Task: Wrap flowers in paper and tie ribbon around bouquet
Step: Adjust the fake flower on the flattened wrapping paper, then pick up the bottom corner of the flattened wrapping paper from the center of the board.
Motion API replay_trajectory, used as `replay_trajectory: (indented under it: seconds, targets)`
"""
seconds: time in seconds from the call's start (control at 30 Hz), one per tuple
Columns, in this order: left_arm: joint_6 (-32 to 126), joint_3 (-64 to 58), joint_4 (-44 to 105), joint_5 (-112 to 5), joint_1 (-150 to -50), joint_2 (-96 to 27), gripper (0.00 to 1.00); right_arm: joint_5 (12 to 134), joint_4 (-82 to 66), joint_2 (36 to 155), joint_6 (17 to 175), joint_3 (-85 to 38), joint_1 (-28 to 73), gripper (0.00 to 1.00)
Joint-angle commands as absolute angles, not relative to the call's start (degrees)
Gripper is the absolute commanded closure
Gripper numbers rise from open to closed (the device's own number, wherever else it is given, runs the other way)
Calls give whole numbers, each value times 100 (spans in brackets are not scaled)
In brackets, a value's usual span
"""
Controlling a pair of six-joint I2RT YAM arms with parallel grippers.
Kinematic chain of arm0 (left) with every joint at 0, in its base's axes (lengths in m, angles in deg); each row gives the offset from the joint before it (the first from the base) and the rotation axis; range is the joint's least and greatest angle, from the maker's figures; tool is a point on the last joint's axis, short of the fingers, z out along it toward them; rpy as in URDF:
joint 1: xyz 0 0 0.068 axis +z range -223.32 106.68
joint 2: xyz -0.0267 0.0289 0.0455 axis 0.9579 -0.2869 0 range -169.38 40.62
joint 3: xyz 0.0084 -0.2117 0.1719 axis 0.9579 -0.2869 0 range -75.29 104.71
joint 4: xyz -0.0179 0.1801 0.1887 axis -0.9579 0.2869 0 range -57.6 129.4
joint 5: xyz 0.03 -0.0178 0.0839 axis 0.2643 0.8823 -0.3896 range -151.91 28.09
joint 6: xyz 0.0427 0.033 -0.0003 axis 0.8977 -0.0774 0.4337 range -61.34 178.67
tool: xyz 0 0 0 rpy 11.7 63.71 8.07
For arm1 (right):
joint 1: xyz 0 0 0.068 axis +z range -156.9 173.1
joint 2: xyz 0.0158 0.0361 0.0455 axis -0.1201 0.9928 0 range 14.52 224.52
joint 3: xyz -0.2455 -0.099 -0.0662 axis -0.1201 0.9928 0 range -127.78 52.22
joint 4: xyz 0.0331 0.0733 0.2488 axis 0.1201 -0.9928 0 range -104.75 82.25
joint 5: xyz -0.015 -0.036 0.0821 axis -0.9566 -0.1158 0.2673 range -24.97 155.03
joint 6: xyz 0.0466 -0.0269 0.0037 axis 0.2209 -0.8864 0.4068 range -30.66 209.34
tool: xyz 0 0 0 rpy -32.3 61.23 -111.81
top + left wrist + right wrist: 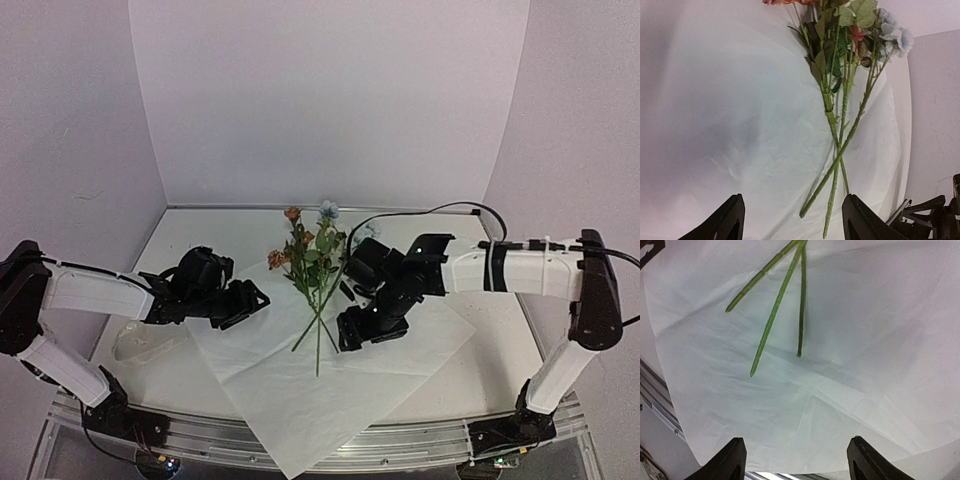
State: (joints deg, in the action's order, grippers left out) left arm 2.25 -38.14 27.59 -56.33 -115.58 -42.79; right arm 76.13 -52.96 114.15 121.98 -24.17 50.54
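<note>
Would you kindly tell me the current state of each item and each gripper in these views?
flowers: loose, lying on the paper, stems crossed, not wrapped.
paper: spread open and flat, its near corner past the table edge.
ribbon: lying left of the paper, not tied.
left gripper: open, empty, over the paper.
right gripper: open, empty, over the paper near the stem ends.

left wrist view: the flowers (832, 50) run off the top edge; the orange blooms are mostly cut away. right wrist view: three stem ends only, blooms out of frame. top view: the ribbon (150, 345) lies partly under the left arm (95, 290), its course too faint to trace. the paper (300, 400) is partly covered by that arm and the right arm (520, 270).
</note>
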Motion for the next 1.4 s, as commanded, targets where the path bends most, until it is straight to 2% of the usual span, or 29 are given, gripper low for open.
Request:
replay_trajectory:
  seconds: [0.0,0.13,0.37,0.63,1.0,1.17,1.3,1.37]
  targets:
    - [523,-3757,3180,-5840,-11801,-3775,31,6818,-5341,10878,11758,-1925,6056,25]
    - [525,-3959,3550,-6009,-11880,-3343,31,6242,-5243,10972,11044,-1856,7057,21]
    - [680,-3970,4689,-6745,-11331,-2263,23,6031,-5426,12078,10122,-2910,8177,14]
    - [1049,-3802,5323,-6581,-10251,-1597,21,6024,-5886,13206,9926,-4138,8760,9]
    - [1254,-3332,5665,-6736,-10174,-1554,22,6120,-5891,13874,10233,-4341,9003,9]
    - [1336,-3236,5648,-6733,-10173,-1620,24,6051,-5850,14086,10205,-4384,9003,20]
    - [1390,-3185,5637,-6732,-10172,-1657,26,5930,-5808,13938,10106,-4268,9000,39]
    - [1401,-3192,5594,-6697,-10176,-1674,28,5867,-5803,13803,10021,-4178,8971,52]
